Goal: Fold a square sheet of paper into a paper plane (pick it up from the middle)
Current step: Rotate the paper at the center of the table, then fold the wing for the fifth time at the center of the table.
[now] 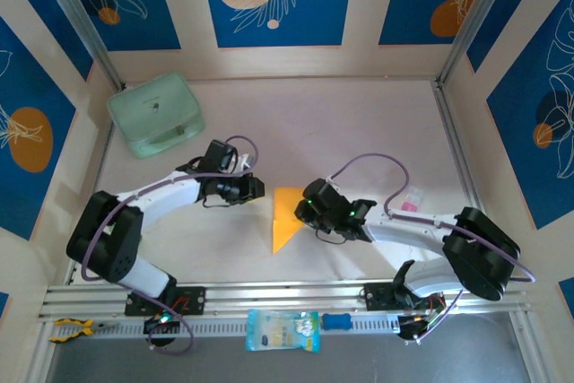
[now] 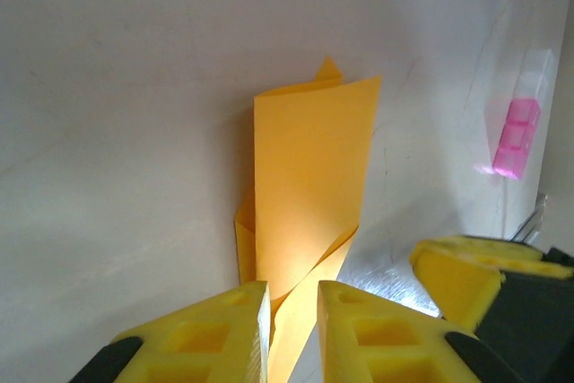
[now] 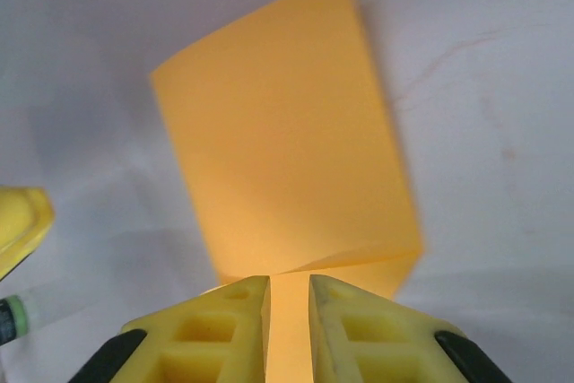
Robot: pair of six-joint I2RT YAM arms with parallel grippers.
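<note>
Blue wall panels printed with white leaves and orange discs enclose a pale bench [image 1: 359, 123] on three sides. Both arms reach inward from the near edge and meet at the bench centre.

Task item: the sheet of paper [image 1: 285, 217] is orange-yellow and already creased into a pointed shape. In the top view it lies between the two tools, its point directed toward the near edge.

Left tool [image 1: 256, 187]: positioned at the left edge of the sheet. In the left wrist view, the tool [image 2: 293, 298] has its yellow fingers slightly open and clear of the sheet [image 2: 309, 177], which lies on the bench beyond them with a folded flap at its base.

Right tool [image 1: 305, 208]: positioned at the right edge of the sheet. In the right wrist view, the tool [image 3: 289, 289] is slightly open above the sheet [image 3: 287, 150], with paper visible through the narrow gap between the fingers.

Other items:
- Mint-green case [image 1: 155, 114], far left corner of the bench, well apart from the sheet.
- Pale blue packet [image 1: 282, 329], on the rail at the near edge.
- Small pink object [image 1: 411, 204], just beyond the right forearm.
</note>
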